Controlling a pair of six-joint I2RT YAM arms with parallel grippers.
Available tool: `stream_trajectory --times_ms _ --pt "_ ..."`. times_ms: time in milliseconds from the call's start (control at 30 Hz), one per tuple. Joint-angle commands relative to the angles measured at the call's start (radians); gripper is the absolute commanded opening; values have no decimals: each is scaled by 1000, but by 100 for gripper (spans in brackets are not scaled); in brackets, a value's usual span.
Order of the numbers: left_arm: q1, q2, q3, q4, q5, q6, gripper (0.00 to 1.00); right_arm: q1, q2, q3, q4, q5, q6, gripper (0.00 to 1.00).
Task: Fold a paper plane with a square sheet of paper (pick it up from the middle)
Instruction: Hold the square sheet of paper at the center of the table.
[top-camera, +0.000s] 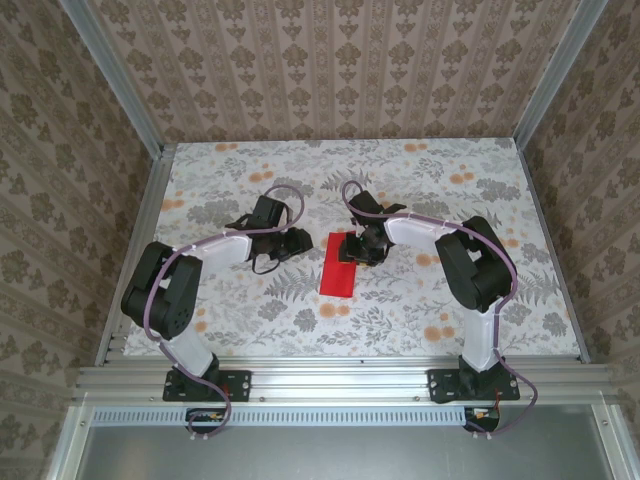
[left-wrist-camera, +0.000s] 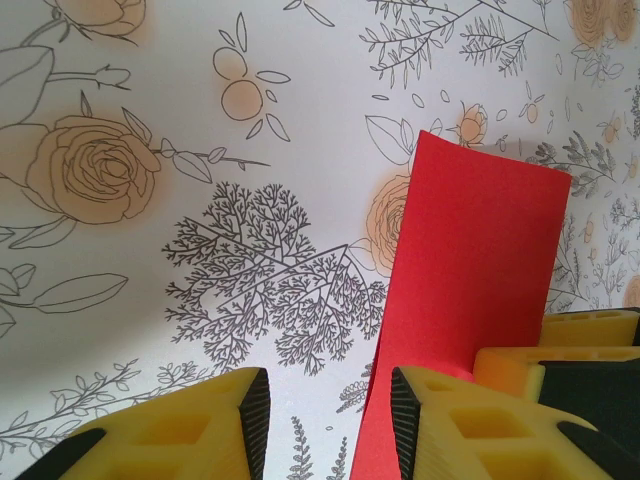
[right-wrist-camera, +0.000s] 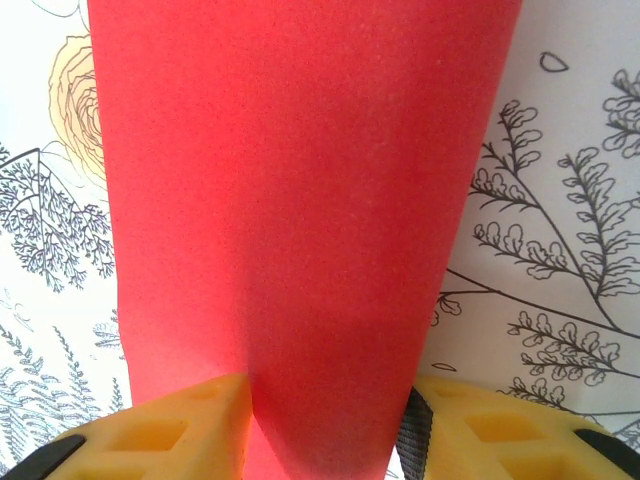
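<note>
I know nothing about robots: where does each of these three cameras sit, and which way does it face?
Top external: fixed high behind the bases, looking down on the table, the left arm, the right arm and the red paper.
Left wrist: on the left arm, looking low across the table past the left fingers at the paper.
Right wrist: on the right arm, looking down along the paper, which runs between the right fingers.
Shared: both wrist views show that paper.

Damask walls, floral table (seemingly cloth).
</note>
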Motion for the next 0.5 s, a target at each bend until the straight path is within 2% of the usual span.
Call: stream_trajectory --times_ms 0,233,467 --pt "3 0 -2 -4 26 -10 39 3 82 -23 -77 67 0 45" --pt "-8 14 -4 34 97 -8 39 5 101 -16 -94 81 16 45" --pt "-40 53 12 62 177 -1 32 10 113 -11 -101 89 13 45"
